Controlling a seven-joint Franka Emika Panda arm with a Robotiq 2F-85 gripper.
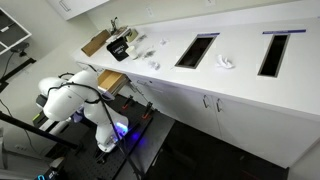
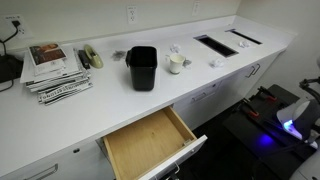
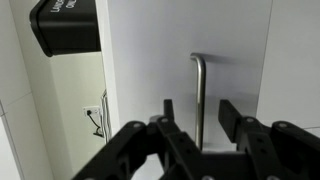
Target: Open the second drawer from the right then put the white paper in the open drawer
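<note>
The drawer (image 2: 150, 145) stands pulled out below the white counter, and its tan wood interior is empty; it also shows in an exterior view (image 1: 112, 80). A crumpled white paper (image 1: 227, 63) lies on the counter between two dark slots, and it appears as a small white piece (image 2: 213, 62) near the front edge. My gripper (image 3: 198, 115) is open and empty. In the wrist view it faces the drawer's white front with its bar handle (image 3: 199, 95), which shows between the fingers, apart from them. The arm (image 1: 75, 100) is low in front of the cabinets, at the drawer's front.
A black bin (image 2: 141, 68) stands on the counter behind the open drawer. A white cup-like thing (image 2: 175, 62) is beside it and stacked magazines (image 2: 55, 70) lie further along. Two rectangular slots (image 1: 196, 50) (image 1: 275, 52) are cut into the counter. Black stands and cables surround the arm's base.
</note>
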